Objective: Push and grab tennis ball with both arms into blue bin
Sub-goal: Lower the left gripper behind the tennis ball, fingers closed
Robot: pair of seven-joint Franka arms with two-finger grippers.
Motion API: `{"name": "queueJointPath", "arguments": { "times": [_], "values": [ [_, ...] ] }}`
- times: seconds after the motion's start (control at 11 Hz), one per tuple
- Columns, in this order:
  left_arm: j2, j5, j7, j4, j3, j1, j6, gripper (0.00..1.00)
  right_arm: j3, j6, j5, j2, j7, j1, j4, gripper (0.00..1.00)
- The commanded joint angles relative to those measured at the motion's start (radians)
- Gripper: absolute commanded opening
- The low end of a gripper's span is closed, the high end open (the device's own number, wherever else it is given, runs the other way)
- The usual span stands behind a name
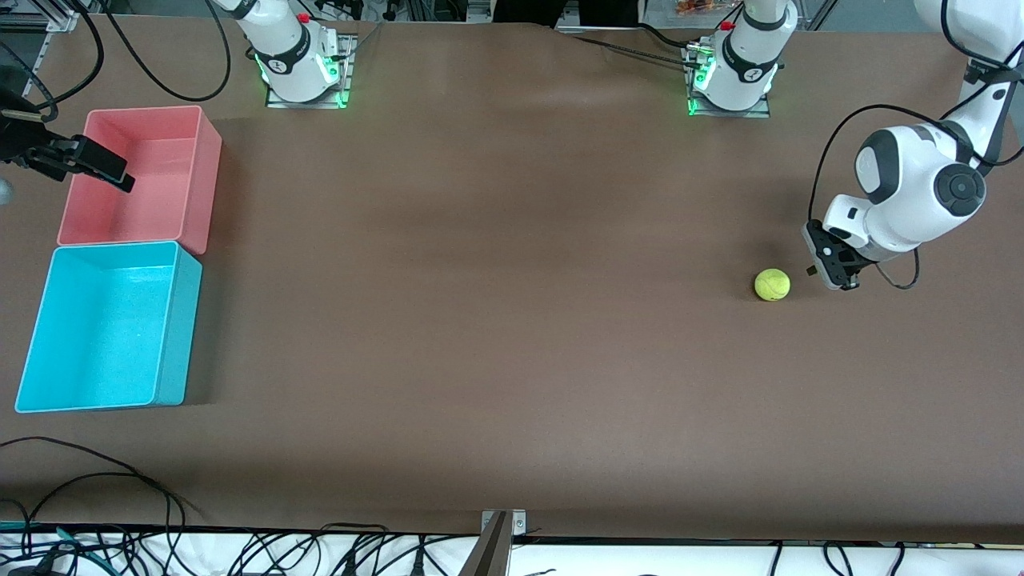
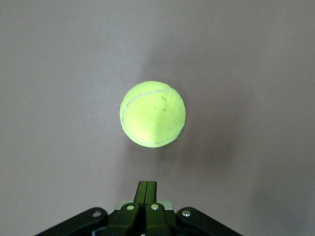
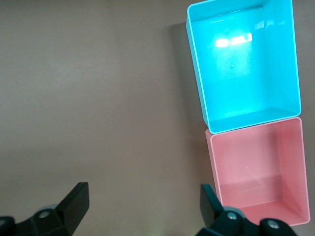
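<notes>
The tennis ball [image 1: 772,284] lies on the brown table toward the left arm's end. My left gripper [image 1: 828,268] is low beside it, on the side away from the bins, shut with nothing in it. In the left wrist view the fingertips [image 2: 147,184] are pressed together a short gap from the ball [image 2: 152,114]. The blue bin [image 1: 104,328] stands empty at the right arm's end. My right gripper [image 1: 88,172] hangs open over the pink bin's outer edge; in its wrist view the right gripper [image 3: 142,196] holds nothing, and the blue bin [image 3: 243,64] shows.
A pink bin [image 1: 140,176], also empty, touches the blue bin's wall farther from the front camera; the right wrist view shows the pink bin [image 3: 258,167] too. Bare brown table stretches between the ball and the bins. Cables lie along the front edge [image 1: 80,480].
</notes>
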Motion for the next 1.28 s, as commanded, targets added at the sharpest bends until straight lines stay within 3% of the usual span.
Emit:
{"name": "queueJointPath", "arguments": {
  "times": [0.0, 1.19],
  "values": [
    [0.097, 0.003, 0.183, 0.06, -0.006, 0.026, 0.019, 0.0, -0.001, -0.027, 0.02, 0.016, -0.019, -0.007, 0.021, 1.0],
    [0.194, -0.032, 0.242, 0.094, -0.009, 0.029, 0.091, 0.0, 0.007, -0.007, 0.007, 0.053, -0.006, -0.002, 0.028, 1.0]
  ]
}}
